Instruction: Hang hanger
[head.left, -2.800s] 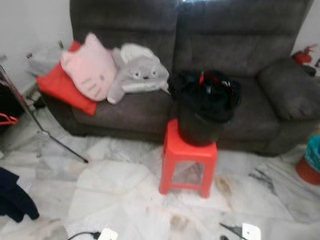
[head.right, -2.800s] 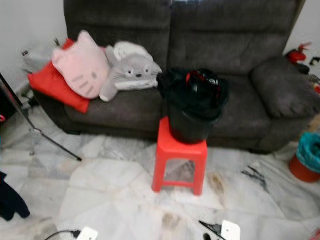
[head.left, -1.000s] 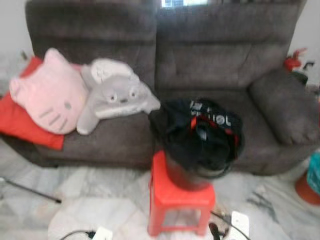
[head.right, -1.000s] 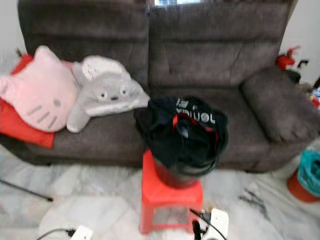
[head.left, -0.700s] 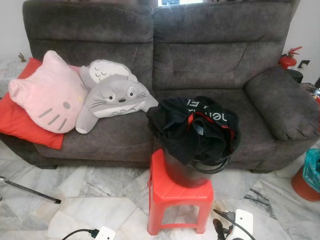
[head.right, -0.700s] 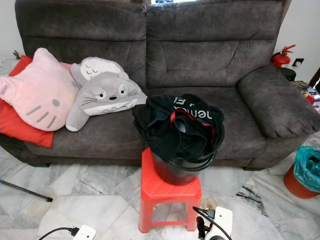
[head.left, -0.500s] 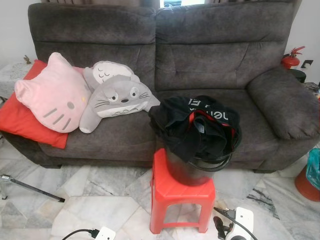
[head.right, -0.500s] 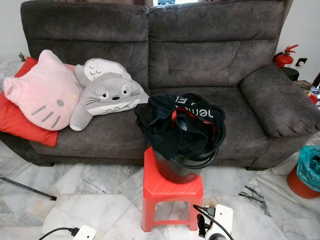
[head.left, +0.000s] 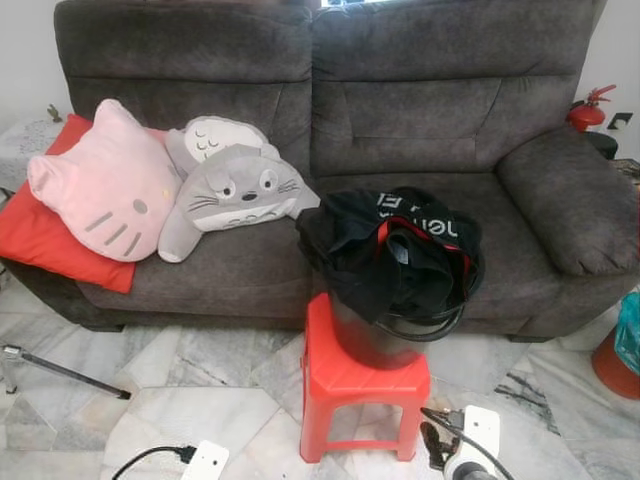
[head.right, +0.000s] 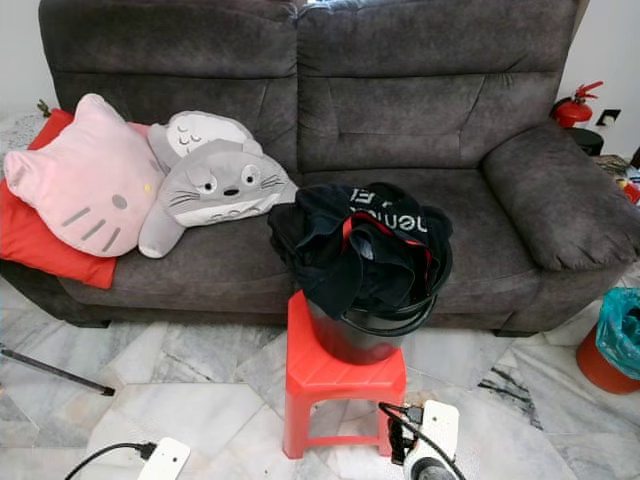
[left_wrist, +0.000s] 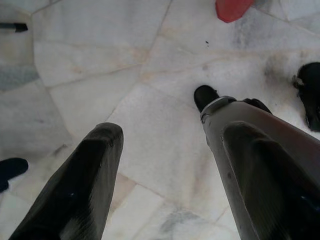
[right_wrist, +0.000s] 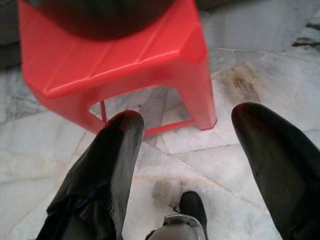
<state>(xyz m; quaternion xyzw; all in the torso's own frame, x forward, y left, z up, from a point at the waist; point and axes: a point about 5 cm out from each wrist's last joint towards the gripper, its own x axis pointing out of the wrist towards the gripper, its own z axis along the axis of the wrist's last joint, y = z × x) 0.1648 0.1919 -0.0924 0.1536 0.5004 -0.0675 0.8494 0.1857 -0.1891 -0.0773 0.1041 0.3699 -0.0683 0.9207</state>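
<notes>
A black bucket stands on a red plastic stool in front of a grey sofa. Black clothes are heaped in the bucket and spill over its rim. A red strip and thin black loops show among them; I cannot tell whether they are hangers. My left gripper hangs open over the marble floor, holding nothing. My right gripper is open and empty too, low above the floor beside the red stool.
A pink cat cushion, a grey plush and a red pillow lie on the sofa's left seat. A metal stand leg crosses the floor at left. The white wrist mounts of my two grippers show near the stool. A red bin sits at right.
The camera has moved closer to the sofa and stool, and the picture has sharpened from blur. The bucket, clothes and cushions lie as before.
</notes>
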